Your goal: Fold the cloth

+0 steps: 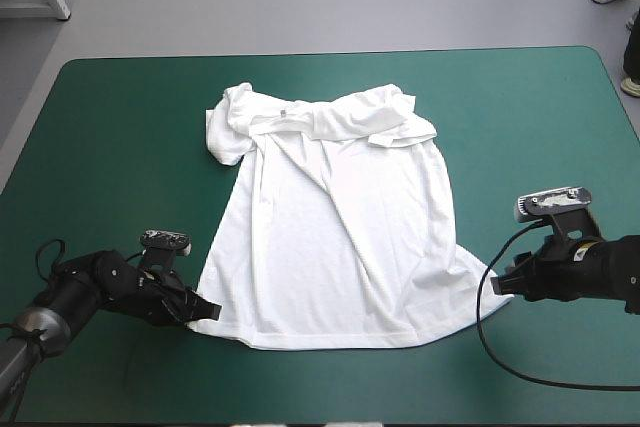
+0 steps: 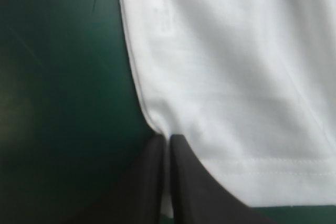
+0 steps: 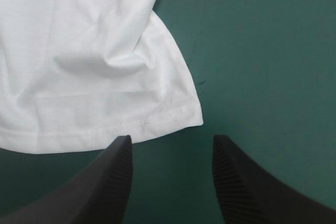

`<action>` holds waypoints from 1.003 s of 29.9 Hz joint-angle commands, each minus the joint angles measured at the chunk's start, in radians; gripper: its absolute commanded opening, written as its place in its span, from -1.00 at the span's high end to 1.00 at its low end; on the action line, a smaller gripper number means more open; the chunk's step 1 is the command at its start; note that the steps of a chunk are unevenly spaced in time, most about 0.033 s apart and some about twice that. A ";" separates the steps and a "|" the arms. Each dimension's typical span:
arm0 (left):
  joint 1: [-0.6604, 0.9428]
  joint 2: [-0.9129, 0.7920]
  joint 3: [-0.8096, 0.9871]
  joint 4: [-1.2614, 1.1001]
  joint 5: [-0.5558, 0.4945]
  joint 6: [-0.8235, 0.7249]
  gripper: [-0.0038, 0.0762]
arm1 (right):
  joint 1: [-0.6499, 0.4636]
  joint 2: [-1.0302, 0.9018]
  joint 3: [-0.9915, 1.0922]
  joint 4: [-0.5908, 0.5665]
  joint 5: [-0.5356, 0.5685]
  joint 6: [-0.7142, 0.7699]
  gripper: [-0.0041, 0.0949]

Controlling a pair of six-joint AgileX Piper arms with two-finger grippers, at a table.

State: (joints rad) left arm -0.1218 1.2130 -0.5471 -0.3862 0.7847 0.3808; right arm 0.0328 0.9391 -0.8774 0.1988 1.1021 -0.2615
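Teal-green table cover fills most of the frame, and dead centre on it lies the T-shirt, white and spread mostly flat, hem toward the bottom of the frame, collar toward the top. Up at that top end it's rumpled: sleeves and shoulders are bunched and folded in over the chest, with a long crease running diagonally down the body. Down at lower left, the left gripper is low on the table at the hem's left corner, black fingers pinched all but together with a thin white sliver between them. It's blurred close up, but that looks like the corner of the cloth clamped in there. Over at lower right, the right gripper sits just beside the other hem corner, fingers spread wide, the corner lying just ahead of the gap, untouched.
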 commanded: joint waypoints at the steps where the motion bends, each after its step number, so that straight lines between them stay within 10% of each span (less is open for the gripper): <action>1: -0.003 0.009 0.009 -0.021 0.002 0.000 0.86 | 0.000 -0.005 0.024 0.002 -0.049 -0.008 -0.15; 30: -0.003 0.009 0.009 -0.021 -0.024 0.000 0.86 | 0.000 0.426 0.113 0.061 -0.252 -0.057 0.08</action>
State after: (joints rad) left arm -0.1218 1.2130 -0.5462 -0.3894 0.7764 0.3808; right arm 0.0328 1.3629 -0.7454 0.2442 0.8595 -0.3088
